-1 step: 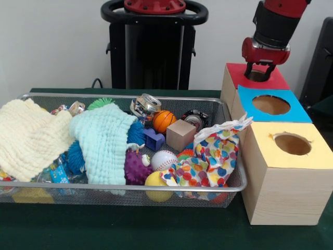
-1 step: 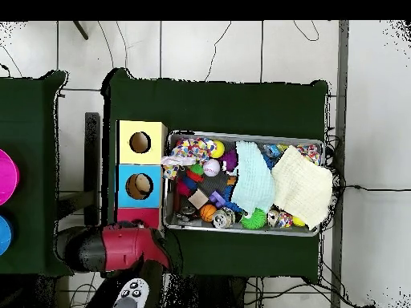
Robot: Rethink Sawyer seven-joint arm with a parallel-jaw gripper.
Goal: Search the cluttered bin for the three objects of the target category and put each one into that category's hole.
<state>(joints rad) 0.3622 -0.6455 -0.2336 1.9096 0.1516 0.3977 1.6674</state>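
We see the gripper [image 1: 259,70] low over the red box [image 1: 237,75], blocking its hole. The blue box [image 1: 296,111] and the yellow box [image 1: 317,151] have open holes with free air above. In the wire bin [image 1: 235,183], 2 cloths cover the clutter: the cream cloth [image 1: 28,136] and the mint cloth [image 1: 106,143]. The spotted cloth [image 1: 210,156] drapes the end by the boxes. The worktop [image 1: 130,229] before the bin lies bare.

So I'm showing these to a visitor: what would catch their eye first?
Likely the wire bin crammed with bright balls, blocks and three cloths, the polka-dot cloth spilling over its end. Beside it stand three boxes topped yellow, blue and red; the tool hangs over the red one's hole.
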